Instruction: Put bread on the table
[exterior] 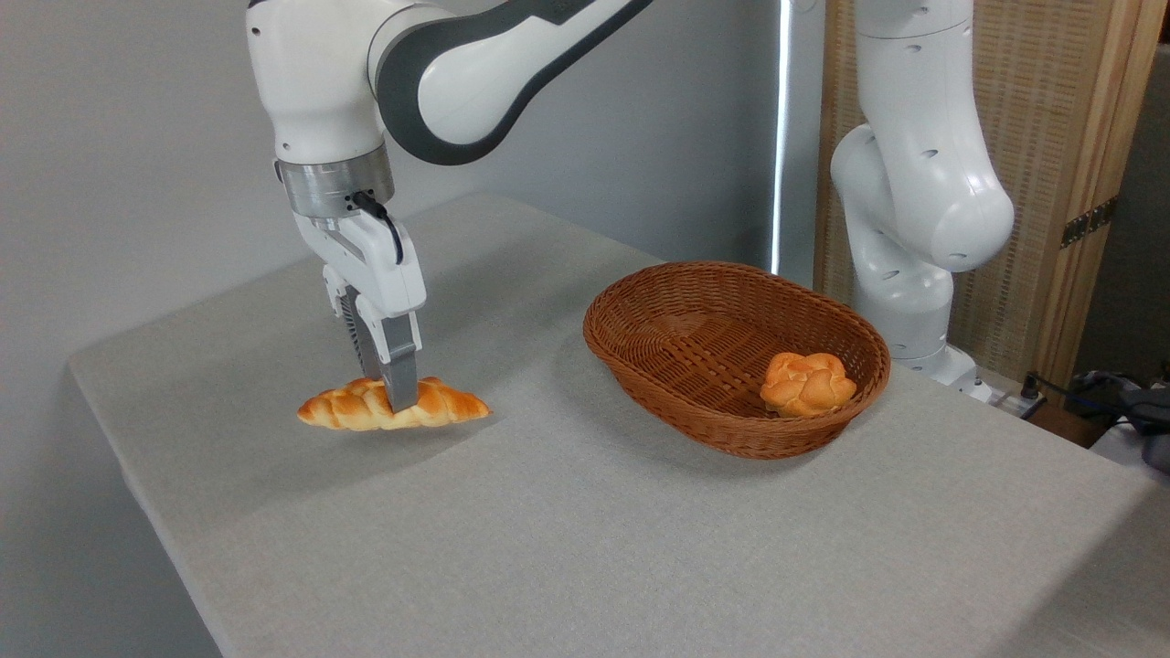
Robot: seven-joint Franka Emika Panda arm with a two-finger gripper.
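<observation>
Table (640, 548) is spreading wide under the gripper (395, 402), grey cloth top, mostly bare on the gripper's side. Arm (439, 82) is reaching in from above and to the right, wrist pointing straight down.

Basket (736, 356) is sitting well off to the gripper's right, brown wicker, oval. A bun (808, 384) is lying inside it at the near right end; not the thing wanted.

Bread (393, 405) is lying crosswise directly beneath the gripper, ends sticking out to either side. Fingers (400, 370) are pinching it at the middle, closed on it. Shadow is sitting apart from the loaf, so it looks to be held well above the table; it is not touching.

Judgement: placing is nearly done, lowering and release are what remain

Risks from here:
- opening while the loaf is hanging clear could let it drop and roll on its rounded underside
- pressing too low could squash it against the table
- lifting away with a finger snagging a crease could drag or tip it
</observation>
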